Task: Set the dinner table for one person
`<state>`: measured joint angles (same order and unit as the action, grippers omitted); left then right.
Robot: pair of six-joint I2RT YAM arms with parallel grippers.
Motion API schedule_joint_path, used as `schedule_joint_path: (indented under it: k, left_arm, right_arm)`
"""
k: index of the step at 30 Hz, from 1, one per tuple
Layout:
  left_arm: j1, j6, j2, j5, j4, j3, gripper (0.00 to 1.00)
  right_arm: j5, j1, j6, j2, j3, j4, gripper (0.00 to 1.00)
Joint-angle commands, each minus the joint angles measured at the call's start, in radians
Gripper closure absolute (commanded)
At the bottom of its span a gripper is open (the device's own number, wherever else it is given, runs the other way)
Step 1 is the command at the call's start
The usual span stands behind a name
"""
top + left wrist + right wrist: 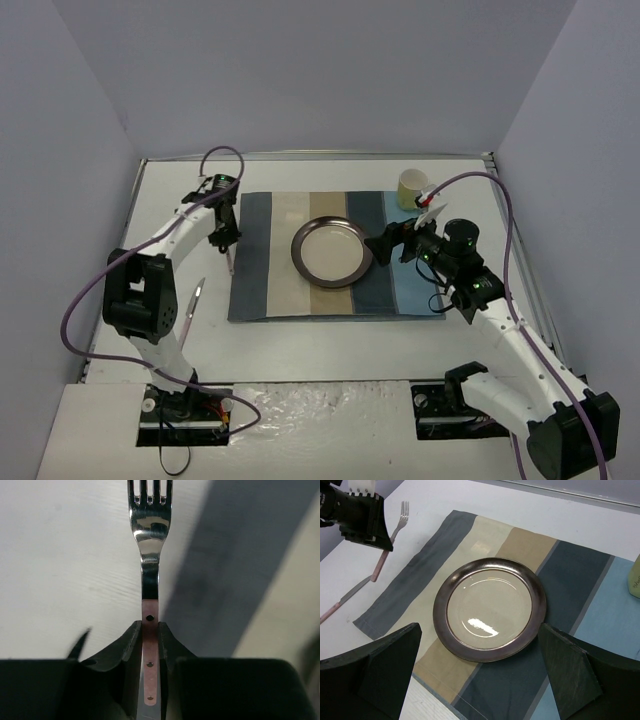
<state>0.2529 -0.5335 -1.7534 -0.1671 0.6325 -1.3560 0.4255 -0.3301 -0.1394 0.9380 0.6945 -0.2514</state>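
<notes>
- The dinner table (320, 345) fills the middle of the top view and is enclosed by lavender-grey panels (300, 70) at the left, right and top of the frame.
- 1 striped placemat (262, 260) is laid flat at the centre of the table, and 1 dark-rimmed plate (332, 250) is set on its middle stripes.
- The left gripper (150, 630) is clamped on the pink riveted handle of 1 fork (150, 550). The tines are pointed to the top of the left wrist view.
- In the top view the fork is located just beside the placemat's left edge. Whether it touches the table cannot be told.
- 1 knife (193, 305) is laid on bare table at the left of the frame, apart from the placemat.
- The right gripper (383, 246) is held with its fingers (380, 670) spread wide apart, just beside the plate's right rim.
- 1 pale cup (411, 188) is stood on the light-blue stripe at the placemat's upper right corner.
</notes>
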Motion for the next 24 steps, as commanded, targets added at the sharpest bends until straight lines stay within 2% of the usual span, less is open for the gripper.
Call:
schedule_joint_path:
  k: [1, 8, 24]
  left_arm:
    - [0.140, -0.015, 0.057, -0.030, 0.045, -0.076, 1.00]
    - [0.237, -0.041, -0.042, -0.022, 0.026, -0.117, 1.00]
    - [0.213, -0.011, -0.134, -0.052, -0.007, -0.119, 1.00]
  right_arm:
    - [-0.027, -0.009, -0.003, -0.047, 0.018, -0.025, 0.00]
    - [-0.050, -0.010, 0.001, -0.093, 0.016, 0.036, 0.00]
    - [-0.081, -0.009, 0.010, -0.132, 0.014, 0.099, 0.00]
